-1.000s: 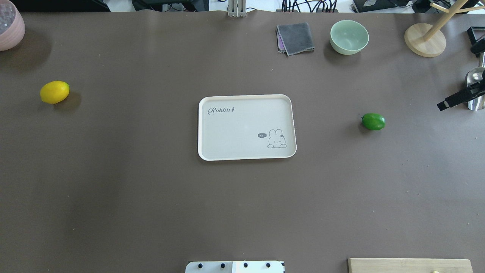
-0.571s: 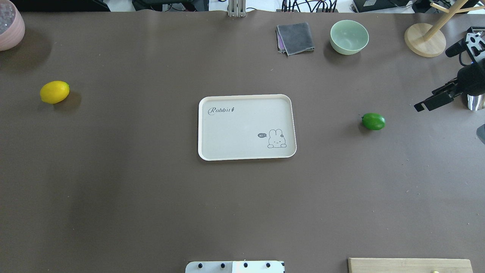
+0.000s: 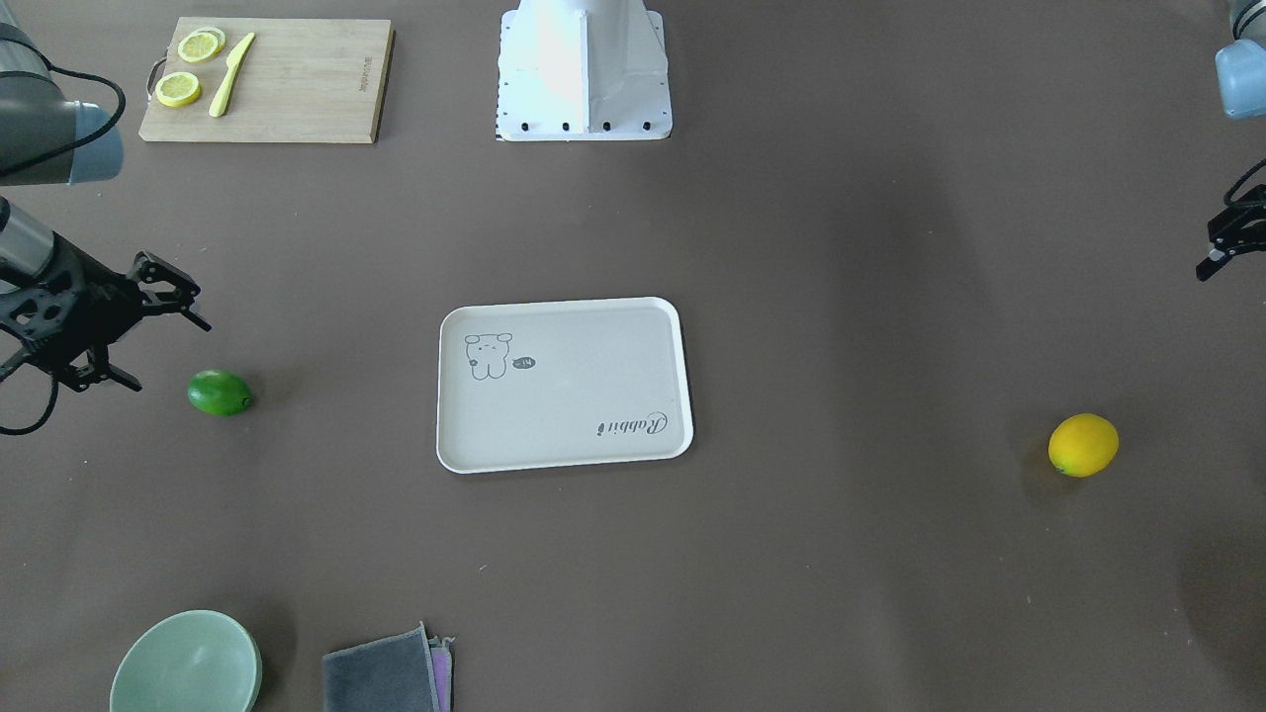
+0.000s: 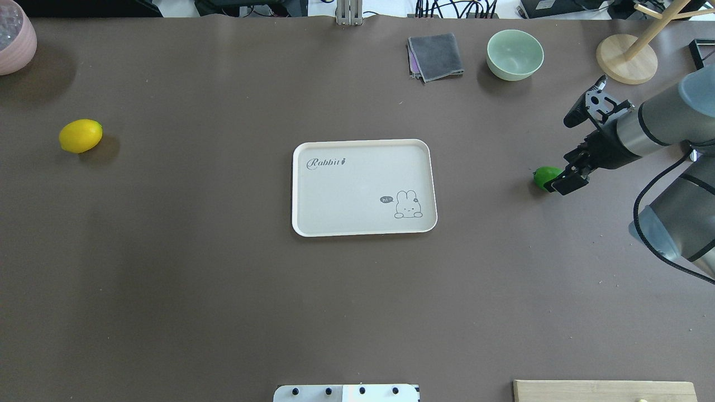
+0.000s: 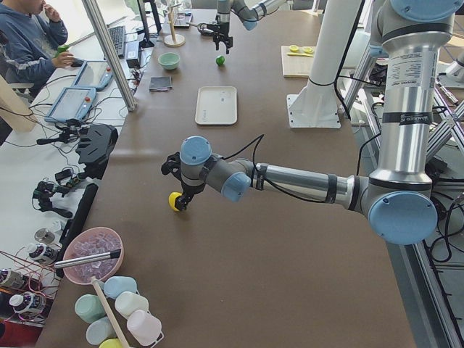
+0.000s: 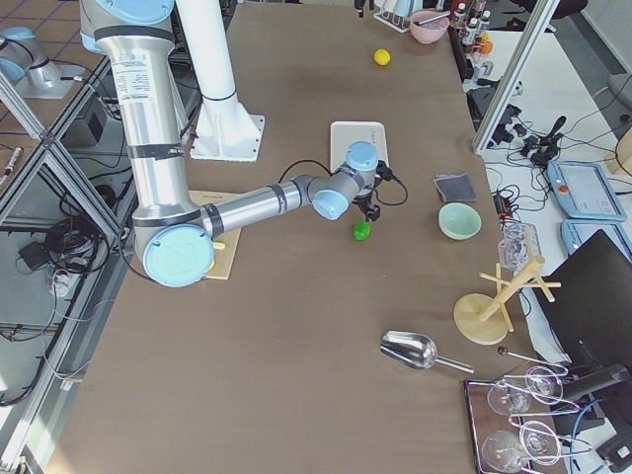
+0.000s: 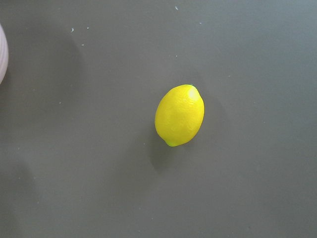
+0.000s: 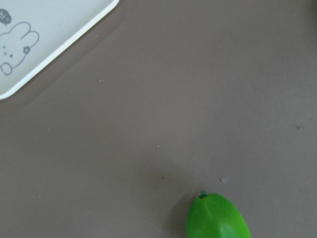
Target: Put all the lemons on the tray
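Note:
The green lemon (image 4: 542,176) lies right of the off-white Rabbit tray (image 4: 363,146); it also shows in the front view (image 3: 220,392) and the right wrist view (image 8: 217,219). My right gripper (image 4: 565,152) is open, hovering just right of and above it, one finger partly covering it from overhead; it also shows in the front view (image 3: 168,354). The yellow lemon (image 4: 80,135) lies far left, centred in the left wrist view (image 7: 179,115). My left gripper (image 5: 176,183) hovers over it with fingers apart, empty; only its edge shows in the front view (image 3: 1221,247). The tray holds nothing.
A bamboo cutting board (image 3: 297,79) with lemon slices and a knife lies near the robot base (image 3: 584,69). A green bowl (image 4: 514,54), grey cloth (image 4: 435,56) and wooden stand (image 4: 625,58) are at the far right. A pink bowl (image 4: 14,39) is far left.
My right arm has come in from the table's right edge toward the green lemon, and its open gripper now partly covers it from overhead. Lemons and tray have not moved.

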Available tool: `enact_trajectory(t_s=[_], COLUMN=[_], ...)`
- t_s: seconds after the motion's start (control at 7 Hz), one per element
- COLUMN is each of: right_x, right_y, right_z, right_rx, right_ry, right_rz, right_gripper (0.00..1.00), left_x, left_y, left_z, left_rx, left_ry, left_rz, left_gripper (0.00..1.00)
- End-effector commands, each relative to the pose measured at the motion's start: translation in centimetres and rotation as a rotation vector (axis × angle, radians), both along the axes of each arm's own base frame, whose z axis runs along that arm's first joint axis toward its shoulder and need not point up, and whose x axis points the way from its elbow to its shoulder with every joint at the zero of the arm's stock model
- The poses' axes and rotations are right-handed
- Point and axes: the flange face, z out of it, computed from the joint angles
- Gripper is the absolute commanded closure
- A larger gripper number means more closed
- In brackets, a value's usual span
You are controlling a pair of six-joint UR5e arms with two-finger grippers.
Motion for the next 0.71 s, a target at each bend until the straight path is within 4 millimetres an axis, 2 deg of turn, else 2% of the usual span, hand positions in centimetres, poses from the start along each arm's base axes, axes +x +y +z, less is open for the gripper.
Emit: enact_trajectory(t_s=[0.0,0.14,0.29,0.43,0.57], right_x=[-0.9,-0.9,-2.0,-3.5,-4.0], right_y=[-0.3,-1.0,-1.0,-2.3,-2.0], right_z=[0.9,1.5,2.5,3.1,3.3], right_rx=[0.079,0.156,0.162,0.153,0.14], right_ry=[0.061,0.11,0.136,0.143,0.137], right_rz=[-0.006,-0.025,-0.037,-0.044,-0.062], right_gripper=[0.1,0.12,0.12,0.12,0.12], left_x=[1.1,1.2,2.0,2.9,3.4], left_y=[-1.3,-1.2,-1.3,-1.6,-1.5], left_z=[0.1,0.2,0.4,0.4,0.6], left_rx=[0.02,0.02,0.022,0.034,0.032], left_ry=[-0.013,-0.013,-0.028,-0.06,-0.062], left_rz=[0.026,0.029,0.038,0.036,0.046], left_gripper=[0.03,0.03,0.03,0.03,0.03])
